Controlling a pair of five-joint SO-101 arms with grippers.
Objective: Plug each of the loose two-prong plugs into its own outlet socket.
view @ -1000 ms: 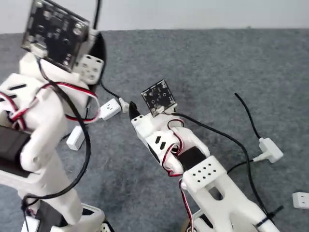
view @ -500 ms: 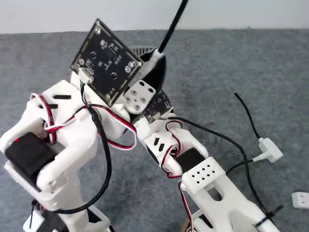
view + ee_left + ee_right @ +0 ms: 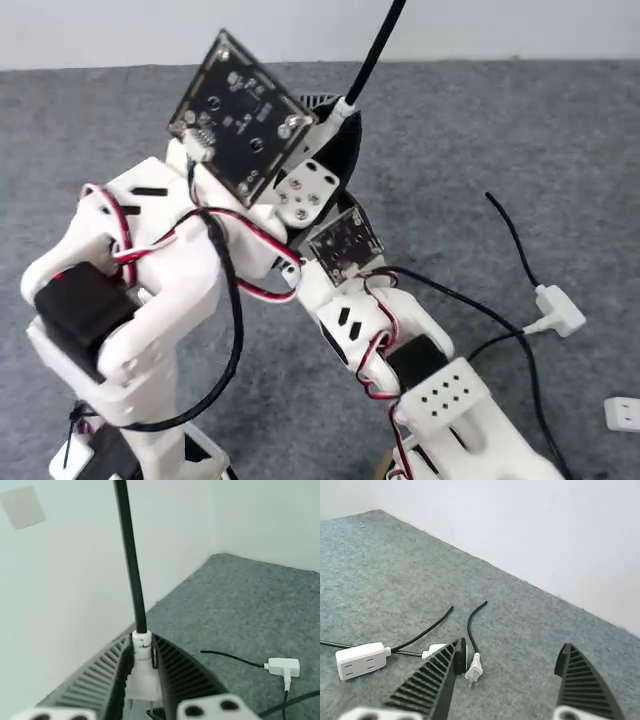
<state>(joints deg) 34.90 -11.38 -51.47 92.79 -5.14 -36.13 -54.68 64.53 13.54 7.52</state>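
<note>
**A:** Where is the plug?
**B:** The left end effector point(image 3: 142, 645) is clamped on a white plug point(image 3: 143, 680), with its black cord point(image 3: 129, 555) leading away.
**A:** And the right end effector point(image 3: 514, 647)?
**B:** Its jaws are apart. A loose plug point(image 3: 474, 670) lies on the carpet point(image 3: 380, 570) near an outlet socket point(image 3: 362, 660).

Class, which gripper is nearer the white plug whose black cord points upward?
Left. The left gripper is shut on that plug; the right gripper hangs open above the carpet, gripping nothing.

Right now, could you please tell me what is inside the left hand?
The left hand is shut on a white plug, with its black cord leading out of the grip. The plug's prongs are covered, so I cannot see them.
</note>
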